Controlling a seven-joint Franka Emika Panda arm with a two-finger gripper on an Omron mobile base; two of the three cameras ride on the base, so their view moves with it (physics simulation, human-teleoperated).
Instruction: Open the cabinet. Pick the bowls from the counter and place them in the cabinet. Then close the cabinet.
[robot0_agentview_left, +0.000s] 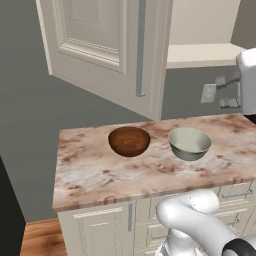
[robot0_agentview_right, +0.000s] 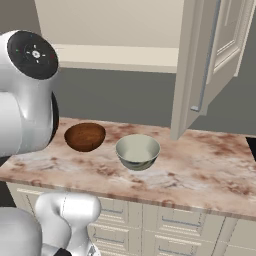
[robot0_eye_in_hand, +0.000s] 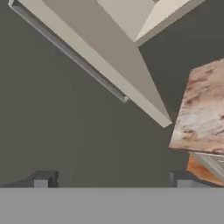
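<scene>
Pincer (robot0_eye_in_hand: 112, 181) gapes wide, holding nothing — cabinet door (robot0_agentview_left: 107, 47) swung open, both bowls (robot0_agentview_left: 129, 141) on the worktop (robot0_agentview_left: 90, 170).

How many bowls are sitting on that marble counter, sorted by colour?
Reddish-brown wooden bowl: 1
Pale grey-green bowl: 1
Total: 2 bowls, side by side on the counter, apart, below the open cabinet door.
</scene>
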